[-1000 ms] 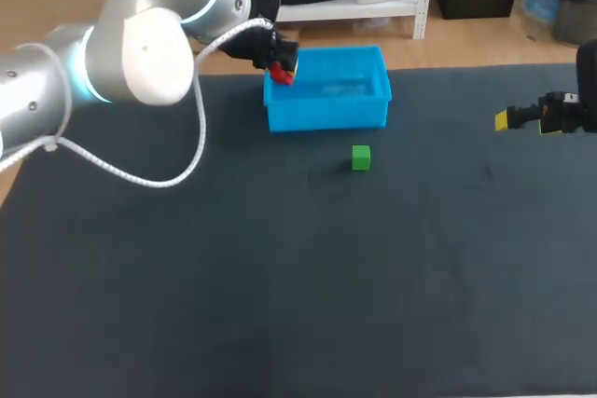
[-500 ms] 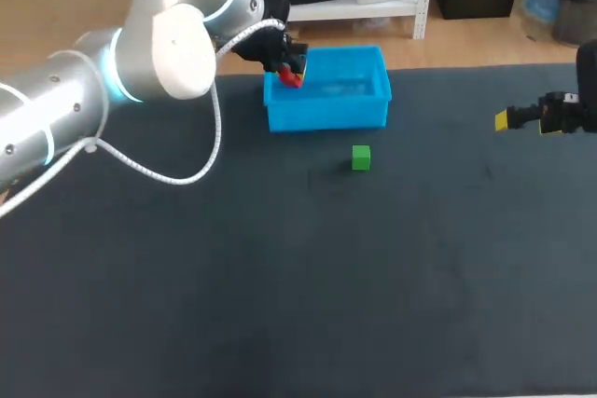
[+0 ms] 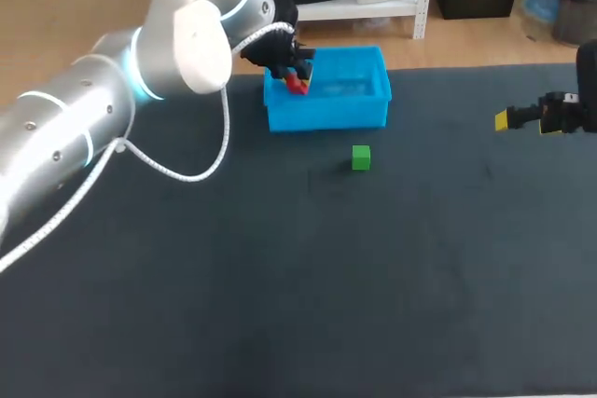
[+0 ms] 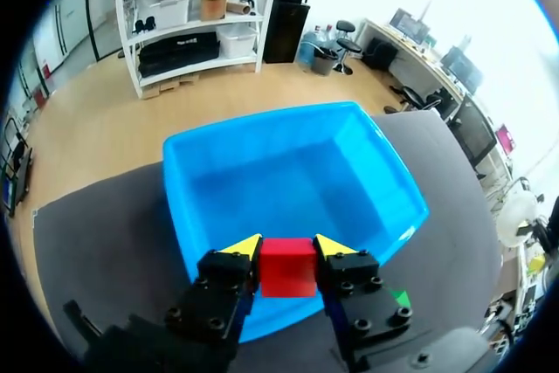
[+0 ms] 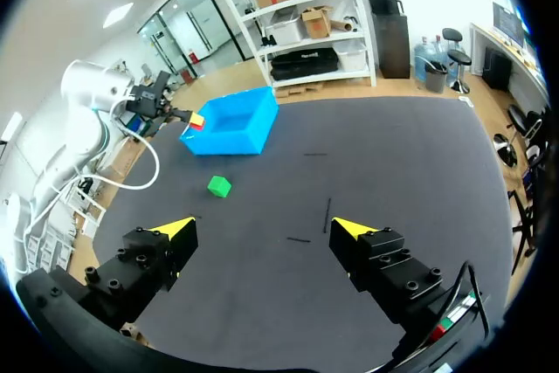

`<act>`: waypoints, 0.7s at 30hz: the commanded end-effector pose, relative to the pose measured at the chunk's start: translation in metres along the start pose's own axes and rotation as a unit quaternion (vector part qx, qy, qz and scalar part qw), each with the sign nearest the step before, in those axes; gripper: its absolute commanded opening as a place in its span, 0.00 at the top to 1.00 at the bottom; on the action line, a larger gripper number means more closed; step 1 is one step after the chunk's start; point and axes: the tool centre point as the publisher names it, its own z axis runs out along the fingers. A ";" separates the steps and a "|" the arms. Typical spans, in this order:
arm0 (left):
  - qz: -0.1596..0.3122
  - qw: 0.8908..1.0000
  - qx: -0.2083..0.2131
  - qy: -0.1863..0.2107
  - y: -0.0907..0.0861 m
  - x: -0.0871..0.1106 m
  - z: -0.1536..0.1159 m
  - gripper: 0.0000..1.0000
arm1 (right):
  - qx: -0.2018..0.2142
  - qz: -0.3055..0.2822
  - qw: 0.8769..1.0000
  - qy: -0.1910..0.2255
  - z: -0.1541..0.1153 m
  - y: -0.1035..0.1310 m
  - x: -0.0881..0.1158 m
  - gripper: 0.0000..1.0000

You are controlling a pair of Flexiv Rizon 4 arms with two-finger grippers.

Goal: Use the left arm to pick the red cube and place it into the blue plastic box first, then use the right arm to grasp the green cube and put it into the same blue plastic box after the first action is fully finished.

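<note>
Big dark worktop [image 3: 280,305], flat and wide, under everything else.

Then the left arm [image 3: 93,118], fat and silver, with white caps and a blue ring. Comes in from the left side, low down. Goes up and across to the far side, bends, and points its black wrist at the box. A white curly cable [image 3: 201,151] hanging under it in a loop.

Next the right arm [image 3: 586,81], only a small dark bit at the right edge. Held out level above the worktop, pointing in toward the middle, well apart from the box.

Next the blue box [image 3: 326,116], at the far side of the worktop, near the middle. Open at the top, with the left arm's wrist right beside its left end.

Then the left pincer [image 4: 288,246]. Squeezed onto the red cube [image 4: 288,270], one yellow tip on each side, both touching it. Hangs over the left end of the box, just above its wall.

Then the right pincer [image 5: 262,229]. Spread wide, holding nothing, with only dark worktop between its two fingers.

Last, the small ones. Red cube up in the air in the left pincer, over the edge of the box, not lying inside it. Green cube [image 3: 361,157] sitting alone on the worktop, just in front of the box and not touching it, well apart from the right pincer.
</note>
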 end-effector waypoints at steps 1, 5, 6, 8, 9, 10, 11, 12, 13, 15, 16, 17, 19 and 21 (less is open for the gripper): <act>0.000 1.000 0.000 0.013 0.001 -0.008 0.004 1.00 | 0.000 0.000 1.000 0.000 0.000 0.000 0.000 0.00; -0.002 1.000 -0.004 0.014 0.001 -0.008 0.004 1.00 | 0.000 0.000 1.000 0.000 0.000 0.000 0.000 0.00; -0.002 1.000 -0.005 0.014 0.001 -0.008 0.004 1.00 | 0.000 0.000 1.000 0.000 0.000 0.000 0.000 0.00; -0.003 1.000 -0.007 0.014 0.001 -0.008 0.003 1.00 | 0.000 0.000 1.000 0.000 0.000 0.000 0.000 0.00; -0.003 1.000 -0.007 0.015 0.001 -0.007 0.003 1.00 | 0.000 0.000 1.000 0.000 0.000 0.000 0.000 0.00; -0.004 1.000 -0.008 0.015 0.002 -0.007 0.004 1.00 | 0.000 0.000 1.000 0.000 0.000 0.000 0.000 0.00; -0.004 1.000 -0.008 0.017 0.002 -0.006 0.004 1.00 | 0.000 0.000 1.000 0.000 0.000 0.000 0.000 0.00; -0.005 1.000 -0.008 0.018 0.002 -0.005 0.005 1.00 | 0.000 0.000 1.000 0.000 0.000 0.000 0.000 0.00; -0.006 1.000 -0.008 0.021 0.002 -0.005 0.006 1.00 | 0.000 0.000 1.000 0.000 0.000 0.000 0.000 0.00; -0.008 1.000 -0.007 0.022 0.001 -0.004 0.007 1.00 | 0.000 0.000 1.000 0.000 0.000 0.000 0.000 0.00; -0.009 1.000 -0.008 0.024 0.001 -0.003 0.007 1.00 | 0.000 0.000 1.000 0.000 0.000 0.000 0.000 0.00; -0.010 1.000 -0.008 0.025 0.001 -0.003 0.007 1.00 | 0.000 0.000 1.000 0.000 0.000 0.000 0.000 0.00; -0.010 1.000 -0.011 0.026 0.001 -0.003 0.007 1.00 | 0.000 0.000 1.000 0.000 0.000 0.000 0.000 0.00; -0.009 0.999 -0.014 0.028 0.001 -0.003 0.008 1.00 | 0.000 0.000 1.000 0.000 0.000 0.000 0.000 0.00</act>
